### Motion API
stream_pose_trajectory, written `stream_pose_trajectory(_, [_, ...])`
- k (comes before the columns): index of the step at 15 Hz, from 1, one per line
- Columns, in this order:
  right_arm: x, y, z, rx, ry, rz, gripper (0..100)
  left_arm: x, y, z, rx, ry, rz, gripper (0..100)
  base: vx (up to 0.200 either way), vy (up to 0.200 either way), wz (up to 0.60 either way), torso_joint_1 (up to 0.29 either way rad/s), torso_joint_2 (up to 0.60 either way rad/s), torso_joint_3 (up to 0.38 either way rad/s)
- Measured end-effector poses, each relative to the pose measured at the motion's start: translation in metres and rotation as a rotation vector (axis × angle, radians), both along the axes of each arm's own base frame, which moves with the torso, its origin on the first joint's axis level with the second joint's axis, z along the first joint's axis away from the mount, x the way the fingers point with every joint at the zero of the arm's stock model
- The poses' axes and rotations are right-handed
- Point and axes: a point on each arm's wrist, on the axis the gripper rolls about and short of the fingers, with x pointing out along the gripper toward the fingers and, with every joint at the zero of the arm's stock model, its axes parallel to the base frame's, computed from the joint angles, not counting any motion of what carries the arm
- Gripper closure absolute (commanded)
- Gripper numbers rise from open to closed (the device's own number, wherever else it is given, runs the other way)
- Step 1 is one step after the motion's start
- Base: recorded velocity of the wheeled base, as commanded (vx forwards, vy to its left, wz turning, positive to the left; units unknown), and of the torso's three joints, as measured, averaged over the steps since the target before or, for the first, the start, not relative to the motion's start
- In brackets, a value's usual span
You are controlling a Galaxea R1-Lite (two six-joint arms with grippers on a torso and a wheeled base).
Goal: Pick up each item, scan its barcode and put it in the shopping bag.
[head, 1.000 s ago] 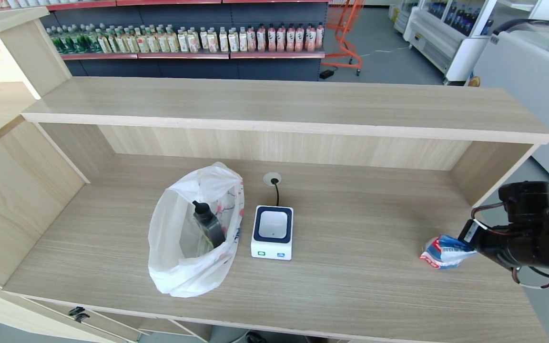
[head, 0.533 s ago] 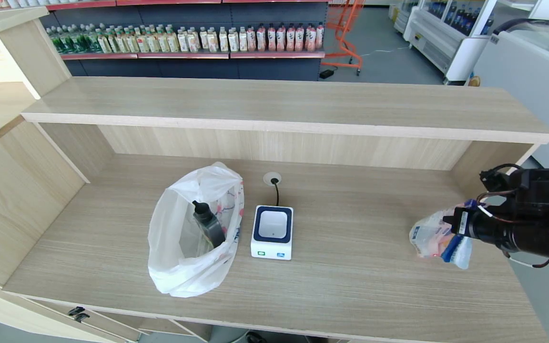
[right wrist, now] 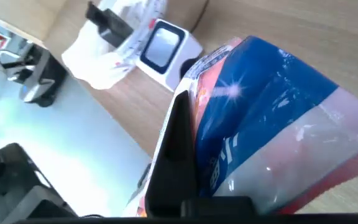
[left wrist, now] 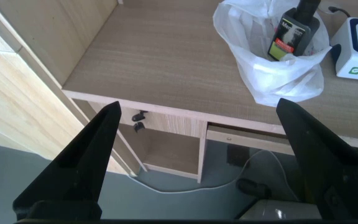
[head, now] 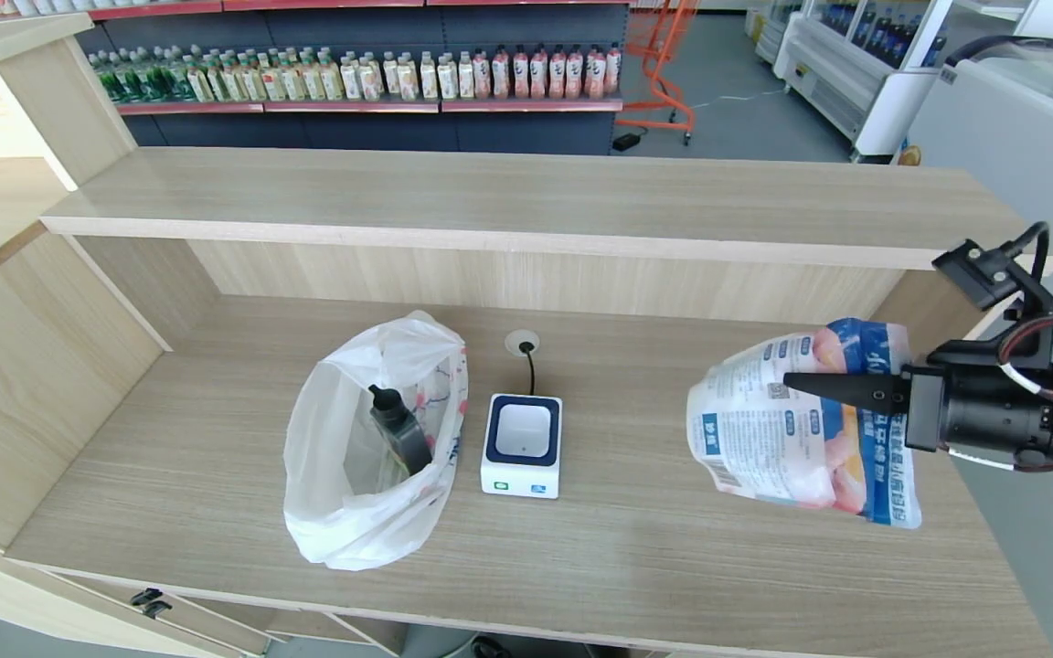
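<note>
inspector: report on the right gripper [head: 819, 388].

checker: clamped on a blue, white and pink printed plastic pouch [head: 792, 448]. one black finger laid across the printed face. cannot see the other finger behind the pouch.

inspector: locate the pouch.

checker: held in the air over the right part of the pale wood-grain counter [head: 654, 548], touching no surface. well to the right of the white box scanner with the dark blue frame [head: 524, 446]. printed face turned toward the head camera, with a small square code near the fingertip.

inspector: report on the left gripper [left wrist: 197, 124].

checker: jaws spread wide, gripping nothing. parked out in front of the counter's near edge, apart from everything on it.

inspector: note the bag.

checker: white translucent plastic shopping bag [head: 353, 493], standing open on the counter just left of the scanner. cannot tell whether touching it. holds a dark pump-top bottle [head: 398, 429], leaning inside, with a red patch on the label in the left wrist view.

inspector: note the scanner.

checker: set mid-counter, window facing up. wired by a black cable [head: 530, 370] from its back to a round grommet [head: 522, 343] in the counter.

inspector: record the surroundings.

checker: raised wooden ledge [head: 536, 196] along the far side of the counter. beyond it, shop shelves lined with drink bottles [head: 353, 78].
</note>
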Motion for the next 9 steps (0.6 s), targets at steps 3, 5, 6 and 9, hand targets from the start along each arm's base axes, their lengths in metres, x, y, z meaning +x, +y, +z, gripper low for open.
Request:
stream_pose_trajectory(3, [-0.020, 0.031, 0.038, 0.161, 0.017, 0.173, 100, 0.000, 0.000, 0.000, 0.000, 0.000, 0.000, 0, 0.000, 0.000, 0.00, 0.000, 0.00, 0.000])
stream_pose_trajectory(5, [-0.032, 0.046, 0.049, 0.193, 0.009, 0.327, 100, 0.000, 0.000, 0.000, 0.000, 0.000, 0.000, 0, 0.000, 0.000, 0.00, 0.000, 0.00, 0.000])
stream_pose_trajectory(6, [-0.037, 0.050, 0.051, 0.200, 0.008, 0.400, 100, 0.000, 0.000, 0.000, 0.000, 0.000, 0.000, 0, 0.000, 0.000, 0.00, 0.000, 0.00, 0.000])
stream_pose_trajectory(9, [-0.044, 0.055, 0.053, 0.208, 0.009, 0.504, 100, 0.000, 0.000, 0.000, 0.000, 0.000, 0.000, 0, 0.000, 0.000, 0.00, 0.000, 0.00, 0.000])
